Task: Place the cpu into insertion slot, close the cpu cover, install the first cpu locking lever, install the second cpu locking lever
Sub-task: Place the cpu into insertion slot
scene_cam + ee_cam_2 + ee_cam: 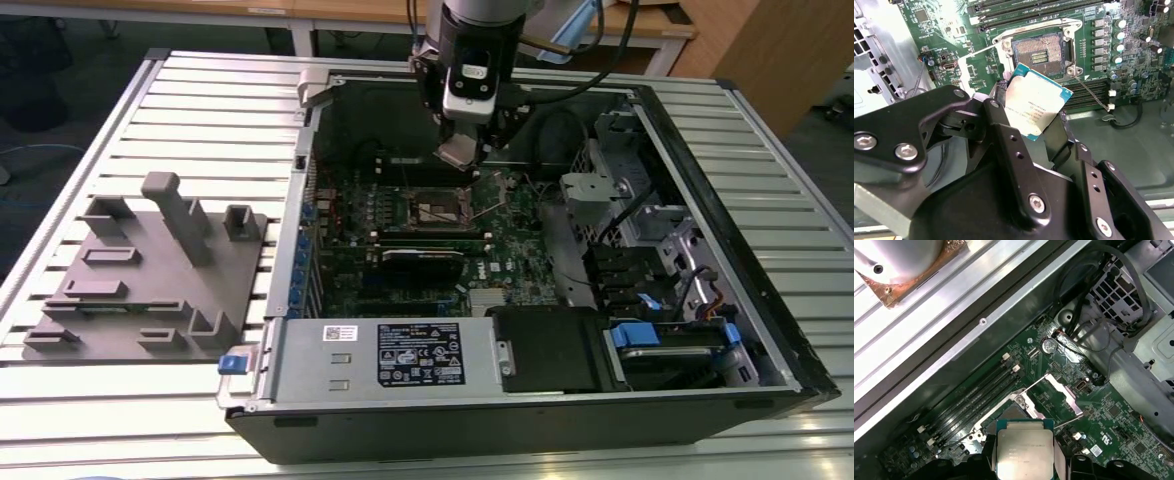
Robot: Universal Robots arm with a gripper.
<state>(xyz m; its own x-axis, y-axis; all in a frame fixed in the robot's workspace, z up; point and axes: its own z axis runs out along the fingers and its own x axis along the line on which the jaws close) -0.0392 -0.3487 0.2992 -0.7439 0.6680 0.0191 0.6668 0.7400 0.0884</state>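
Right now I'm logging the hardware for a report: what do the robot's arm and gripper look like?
The arm is a silver-grey cylinder ending in a black wrist that carries a pale box with a dark lens. Black cables trail off it. The gripper is matte black, built of angular links joined by silver screws.

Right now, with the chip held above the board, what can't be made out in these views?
- The cpu: in the second wrist view its lower corner is hidden by the gripper shut on it. In the first wrist view the picture's edge cuts it off.
- The insertion slot: in the first wrist view it is partly hidden behind the cpu. In the exterior view its contacts are too small to see.
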